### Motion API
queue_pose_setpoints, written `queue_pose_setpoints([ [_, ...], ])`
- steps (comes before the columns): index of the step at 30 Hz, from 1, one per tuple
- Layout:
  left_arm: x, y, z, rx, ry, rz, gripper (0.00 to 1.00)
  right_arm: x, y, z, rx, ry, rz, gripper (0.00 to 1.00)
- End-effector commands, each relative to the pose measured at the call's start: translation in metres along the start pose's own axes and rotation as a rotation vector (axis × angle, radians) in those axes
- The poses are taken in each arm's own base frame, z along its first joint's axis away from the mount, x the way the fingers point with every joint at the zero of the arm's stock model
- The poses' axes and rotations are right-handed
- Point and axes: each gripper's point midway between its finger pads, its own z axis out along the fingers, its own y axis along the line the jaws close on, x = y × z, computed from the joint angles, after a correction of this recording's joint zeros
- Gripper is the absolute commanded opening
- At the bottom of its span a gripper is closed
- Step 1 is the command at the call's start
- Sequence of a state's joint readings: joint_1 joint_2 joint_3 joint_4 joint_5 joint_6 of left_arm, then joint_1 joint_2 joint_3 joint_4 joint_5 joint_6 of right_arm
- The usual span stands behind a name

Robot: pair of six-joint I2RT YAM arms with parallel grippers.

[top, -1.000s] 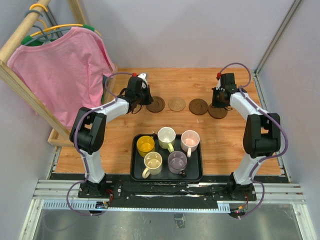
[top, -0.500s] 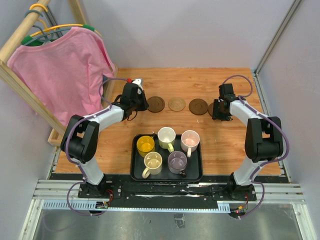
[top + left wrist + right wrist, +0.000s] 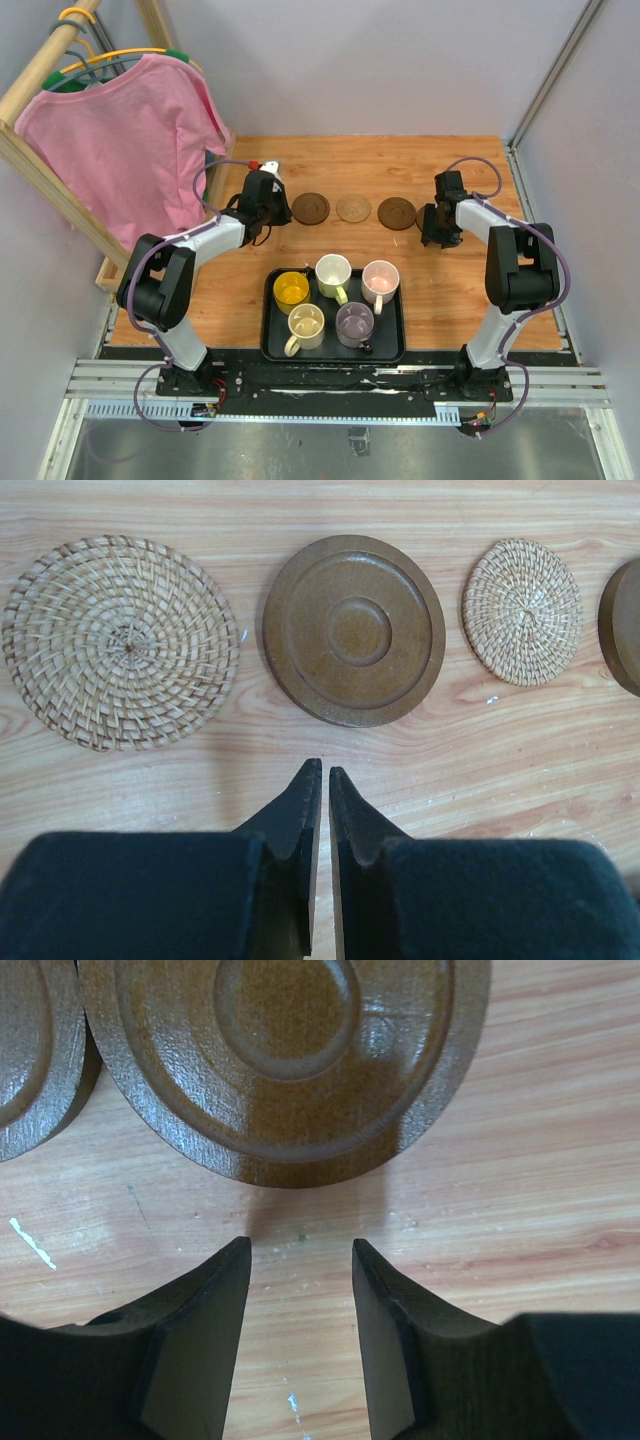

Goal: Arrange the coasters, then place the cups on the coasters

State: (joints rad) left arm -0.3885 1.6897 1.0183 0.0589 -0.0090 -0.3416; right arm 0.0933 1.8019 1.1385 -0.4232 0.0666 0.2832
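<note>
In the left wrist view a row of coasters lies on the wood: a woven tan coaster (image 3: 120, 640), a dark brown coaster (image 3: 353, 630), a smaller-looking tan coaster (image 3: 522, 610) and a dark one (image 3: 622, 625) at the right edge. My left gripper (image 3: 320, 771) sits just short of the row, shut and empty. My right gripper (image 3: 300, 1250) is open and empty, just short of a dark brown coaster (image 3: 285, 1060), with another (image 3: 30, 1050) beside it. Cups stand on the black tray (image 3: 385, 345): yellow (image 3: 291, 290), whitish-green (image 3: 333, 270), pink (image 3: 380, 277), cream (image 3: 306, 322), purple (image 3: 355, 322).
A pink shirt (image 3: 130, 130) hangs on a wooden rack (image 3: 50, 185) along the table's left side. Grey walls close the back and right. From above, the left gripper (image 3: 270, 210) and right gripper (image 3: 437, 228) cover the row's end coasters.
The right gripper has opened and come down close to the dark coaster. The left gripper has pulled back from the row, its jaws parting only a sliver.
</note>
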Motion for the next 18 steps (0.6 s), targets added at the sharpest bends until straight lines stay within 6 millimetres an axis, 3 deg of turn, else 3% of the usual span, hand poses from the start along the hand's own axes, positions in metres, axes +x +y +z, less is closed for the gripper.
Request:
queue_pose_setpoints([
  [1,-0.019,-0.001,-0.009,-0.010,-0.068,0.004,0.11,-0.004,0.002,0.007,-0.022,0.019,0.053,0.50],
  [18,-0.011,0.002,-0.009,-0.018,-0.047,0.002,0.11,-0.016,-0.010,0.035,0.066,0.028,0.150,0.52],
])
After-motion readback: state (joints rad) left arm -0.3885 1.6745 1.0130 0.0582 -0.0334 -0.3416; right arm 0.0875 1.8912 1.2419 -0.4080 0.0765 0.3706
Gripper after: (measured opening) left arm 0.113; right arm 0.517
